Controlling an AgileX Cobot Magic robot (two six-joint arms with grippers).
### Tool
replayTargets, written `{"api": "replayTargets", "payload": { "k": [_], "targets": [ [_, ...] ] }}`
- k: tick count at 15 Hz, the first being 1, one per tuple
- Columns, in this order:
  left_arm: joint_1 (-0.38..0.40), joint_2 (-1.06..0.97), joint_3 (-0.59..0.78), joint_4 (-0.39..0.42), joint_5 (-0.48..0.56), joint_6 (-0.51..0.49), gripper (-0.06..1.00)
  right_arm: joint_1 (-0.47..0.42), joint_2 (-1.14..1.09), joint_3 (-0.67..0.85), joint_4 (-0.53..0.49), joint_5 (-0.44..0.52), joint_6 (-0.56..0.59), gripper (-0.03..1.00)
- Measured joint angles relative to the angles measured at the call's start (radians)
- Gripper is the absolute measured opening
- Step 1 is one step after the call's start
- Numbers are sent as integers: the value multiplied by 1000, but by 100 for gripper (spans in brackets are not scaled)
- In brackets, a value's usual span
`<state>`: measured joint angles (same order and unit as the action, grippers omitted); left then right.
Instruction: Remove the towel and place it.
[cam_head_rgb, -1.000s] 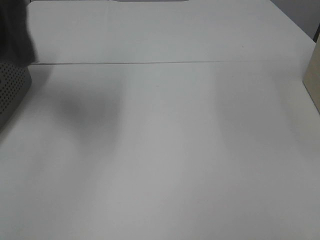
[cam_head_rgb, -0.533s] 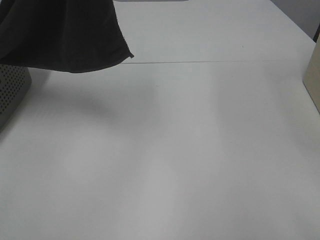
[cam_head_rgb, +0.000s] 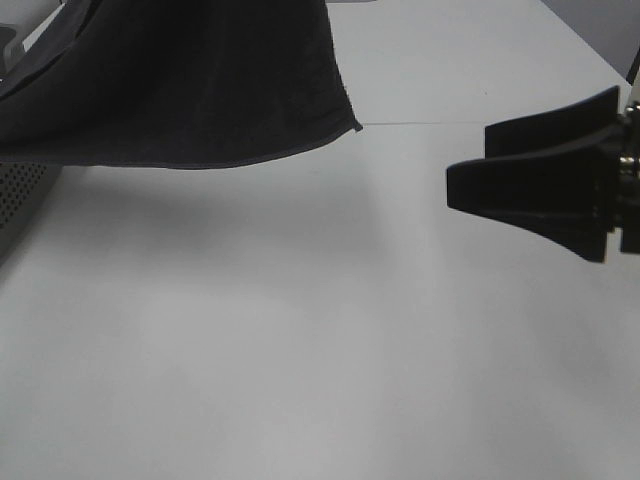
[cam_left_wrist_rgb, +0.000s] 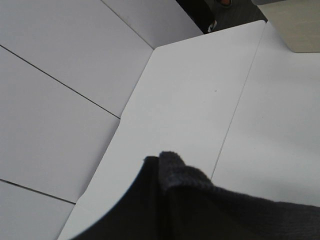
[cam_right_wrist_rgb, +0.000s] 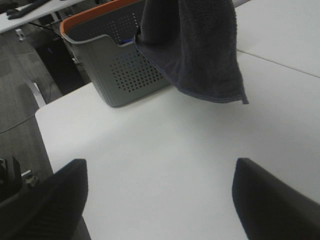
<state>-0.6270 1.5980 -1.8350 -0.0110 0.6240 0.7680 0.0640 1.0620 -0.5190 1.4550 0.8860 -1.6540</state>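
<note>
The dark charcoal towel hangs in the air over the table's far left, its lower hem and corner free above the surface. In the left wrist view the bunched towel fills the near edge and hides my left gripper's fingers, which are shut on it. In the right wrist view the towel dangles beside the grey basket. My right gripper reaches in from the right, open and empty, well clear of the towel's corner. Its two fingertips frame bare table in its own view.
The perforated grey basket with an orange rim stands at the table's left edge, under the towel. A seam crosses the white table. A beige box stands at the far right. Floor lies beyond the left edge.
The towel has been carried to the right, from a sliver at the left edge to covering the upper left. My right gripper has come into view from the right, still open.
</note>
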Motion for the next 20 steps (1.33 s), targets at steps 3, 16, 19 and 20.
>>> {"api": "replayTargets", "payload": {
  "k": [3,16,19,20],
  "targets": [
    [-1,0,0,-73,-7,0,0,0,225,-121,51,36,-81,76],
    [-1,0,0,-184,-22,0,0,198,648,-551,13,68,-30,62],
    [-1,0,0,-185,-22,0,0,198,648,-551,-17,64,-8,15],
    [-1,0,0,-185,-22,0,0,198,648,-551,-25,64,-6,2]
  ]
}}
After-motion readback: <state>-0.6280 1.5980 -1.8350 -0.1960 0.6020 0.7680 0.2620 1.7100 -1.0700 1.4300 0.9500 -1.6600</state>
